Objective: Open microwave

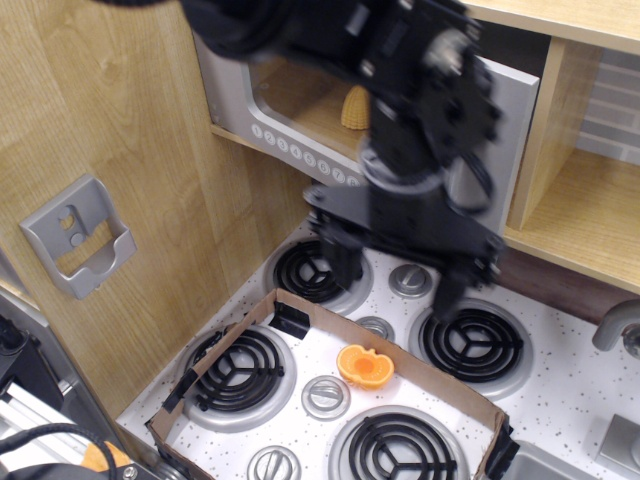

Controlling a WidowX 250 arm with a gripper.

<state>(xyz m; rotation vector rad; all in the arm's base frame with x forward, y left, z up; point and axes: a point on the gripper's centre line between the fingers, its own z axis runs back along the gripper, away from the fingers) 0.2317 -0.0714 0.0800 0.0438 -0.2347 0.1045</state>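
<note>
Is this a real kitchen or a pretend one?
Most likely a pretend play kitchen. The microwave has a yellow toy food piece inside, the stove has flat black burner coils with silver knobs between them, and the gripper hangs open above it, holding nothing.

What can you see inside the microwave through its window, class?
Inside the microwave, a yellow corn cob stands on the wooden floor. The open pincer and the arm above it cover the right of the window, so anything lying there cannot be seen.
</note>
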